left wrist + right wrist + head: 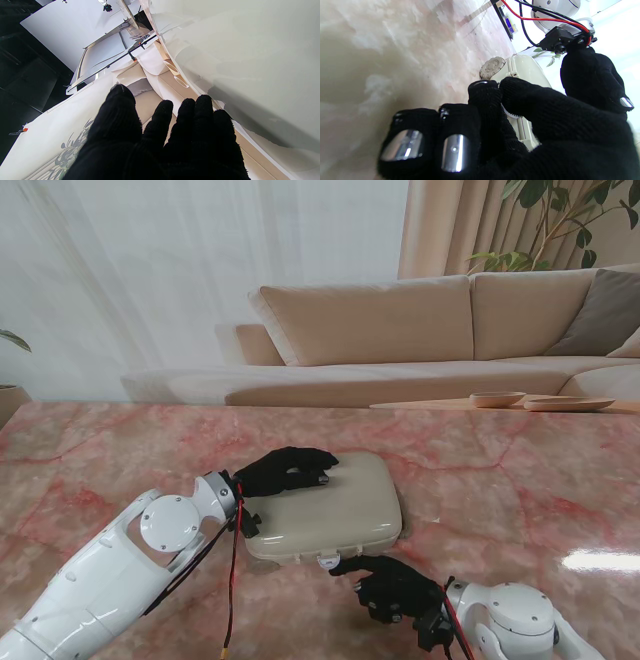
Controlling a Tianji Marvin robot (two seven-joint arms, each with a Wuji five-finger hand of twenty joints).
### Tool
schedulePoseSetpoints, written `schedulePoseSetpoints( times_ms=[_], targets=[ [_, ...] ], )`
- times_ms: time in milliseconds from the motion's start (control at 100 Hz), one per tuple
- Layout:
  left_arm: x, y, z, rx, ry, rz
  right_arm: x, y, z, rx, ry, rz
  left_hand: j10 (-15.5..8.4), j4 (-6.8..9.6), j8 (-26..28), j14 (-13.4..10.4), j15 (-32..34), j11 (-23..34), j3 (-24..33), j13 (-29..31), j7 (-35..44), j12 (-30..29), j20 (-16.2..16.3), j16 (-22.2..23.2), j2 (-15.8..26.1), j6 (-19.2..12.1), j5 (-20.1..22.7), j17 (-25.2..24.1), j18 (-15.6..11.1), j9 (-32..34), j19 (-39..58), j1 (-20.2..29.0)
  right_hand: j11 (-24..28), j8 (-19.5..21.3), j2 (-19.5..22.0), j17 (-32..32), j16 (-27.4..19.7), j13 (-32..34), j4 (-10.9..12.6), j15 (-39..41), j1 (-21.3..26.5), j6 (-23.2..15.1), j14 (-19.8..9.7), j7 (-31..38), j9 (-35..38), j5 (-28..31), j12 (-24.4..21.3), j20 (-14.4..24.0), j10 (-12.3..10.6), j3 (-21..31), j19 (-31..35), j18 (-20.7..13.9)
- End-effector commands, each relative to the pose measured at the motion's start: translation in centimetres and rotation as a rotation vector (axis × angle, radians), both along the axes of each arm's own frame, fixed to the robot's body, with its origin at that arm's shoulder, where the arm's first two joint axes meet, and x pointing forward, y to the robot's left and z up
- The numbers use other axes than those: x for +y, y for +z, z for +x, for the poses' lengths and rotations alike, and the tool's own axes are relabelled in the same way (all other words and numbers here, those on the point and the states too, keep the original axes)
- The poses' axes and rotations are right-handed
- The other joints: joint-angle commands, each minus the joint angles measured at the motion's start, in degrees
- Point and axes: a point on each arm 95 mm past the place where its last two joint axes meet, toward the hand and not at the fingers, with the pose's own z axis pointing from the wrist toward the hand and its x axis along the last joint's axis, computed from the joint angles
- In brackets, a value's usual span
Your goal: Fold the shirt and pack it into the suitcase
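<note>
**Closed suitcase, one hand on top, one at the latch**

Cream hard-shell suitcase (325,510) lying flat and shut at mid-bench, on pink marbled bench (520,480). Left hand (285,471) spread palm-down on the lid's far left part, fingers apart, gripping nothing. Right hand (392,585) just nearer to me than the case's near edge, fingers curled; thumb and forefinger pinched at a small white latch tab (328,562) at that edge, the remaining fingers folded in.

Around: beige sofa (420,330) beyond the bench's far side, sheer white curtain (150,270) behind it, leafy plant (570,215) at far right, shallow dishes (497,398) on a low surface near the sofa. Red and black cable (233,580) hanging from the left wrist down to the bench near the case's left corner. Glare patch on the bench at right.

Right wrist view: a ribbed suitcase wheel (492,68) at the case's corner, the lid seam running toward the pinching fingertips (485,92), the left hand (592,77) resting on the shell beyond. Latch tab mostly covered by the glove there; only a white sliver showing.

Left wrist view: the left hand (160,140) filling the near part, pale lid surface beside it, room behind washed out and hard to read.

Shirt not visible in any view; inside of the case hidden by the shut lid.
</note>
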Motion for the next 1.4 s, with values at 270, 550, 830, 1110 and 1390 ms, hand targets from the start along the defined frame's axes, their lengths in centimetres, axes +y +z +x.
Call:
schedulePoseSetpoints(
  times_ms=[270, 550, 830, 1110, 1390],
  targets=[
    [0.91, -4.07, -1.6, 0.104, 0.002, 0.071, 0.69, 1.4, -0.28, -0.045, 0.004, 0.05, 0.78, 1.18, 0.18, 10.71, 0.95, 0.36, -1.98, 0.73, 0.02, -0.39, -1.47, -0.23, 2.66, -2.15, -0.99, 3.82, 15.33, -0.89, 0.96, 0.34, 1.79, -0.36, -0.11, 1.28, 1.56, 2.17, 0.43, 2.35, 0.63, -11.08, -0.11, 1.08, 1.46, 1.4, 0.36, -1.05, 3.21, 0.54, 13.21, -0.96],
    [0.86, -4.19, -1.64, 0.108, 0.0, 0.071, 0.66, 1.34, -0.21, -0.043, 0.004, 0.047, 0.7, 1.18, 0.2, 10.64, 0.94, 0.36, -1.97, 0.76, 0.07, -0.41, -1.49, -0.26, 2.72, -2.25, -1.03, 3.83, 15.3, -0.88, 0.95, 0.33, 1.66, -0.36, -0.68, 0.75, 1.35, 2.15, 0.57, 1.9, 0.12, -12.27, 0.18, 1.31, 1.59, 1.21, 0.19, -0.98, 3.24, 0.85, 12.96, -0.95],
    [1.02, -4.3, -1.72, 0.11, 0.003, 0.077, 0.67, 1.17, -0.05, -0.053, 0.025, -0.004, 0.69, 1.18, 0.2, 10.6, 0.9, 0.36, -1.97, 0.76, 0.1, -0.4, -1.49, -0.27, 2.71, -2.23, -1.09, 3.83, 15.28, -0.87, 0.95, 0.34, 1.0, -0.14, -1.07, -0.52, 0.79, 2.12, 0.31, 1.09, -0.09, -12.78, 1.61, 1.61, 1.41, 0.81, -0.18, -0.7, 3.27, 1.05, 12.16, 0.27],
    [1.1, -4.44, -1.78, 0.115, 0.004, 0.078, 0.69, 0.98, 0.07, -0.12, 0.072, -0.106, 0.82, 1.2, 0.18, 10.73, 0.88, 0.34, -1.95, 0.72, 0.05, -0.4, -1.49, -0.26, 2.74, -2.14, -1.14, 3.79, 15.4, -0.88, 0.93, 0.37, -0.19, -0.08, -1.03, -2.71, -0.41, 2.03, -0.17, -1.23, 0.09, -11.77, 3.03, 1.7, 0.52, 1.05, -0.82, 0.0, 3.95, 1.04, 10.69, 1.14],
    [1.17, -4.51, -1.77, 0.117, 0.008, 0.079, 0.86, 0.93, 0.16, -0.134, 0.042, -0.13, 0.76, 1.2, 0.14, 10.71, 0.91, 0.35, -1.96, 0.73, -0.04, -0.38, -1.48, -0.24, 2.75, -2.05, -1.12, 3.77, 15.41, -0.89, 0.94, 0.38, -0.71, -0.38, -0.68, -3.64, -1.14, 2.03, -0.57, -2.98, 0.03, -10.44, 4.06, 1.35, -0.06, 1.18, -1.59, 0.77, 4.68, 0.35, 9.81, 1.66]
  ],
)
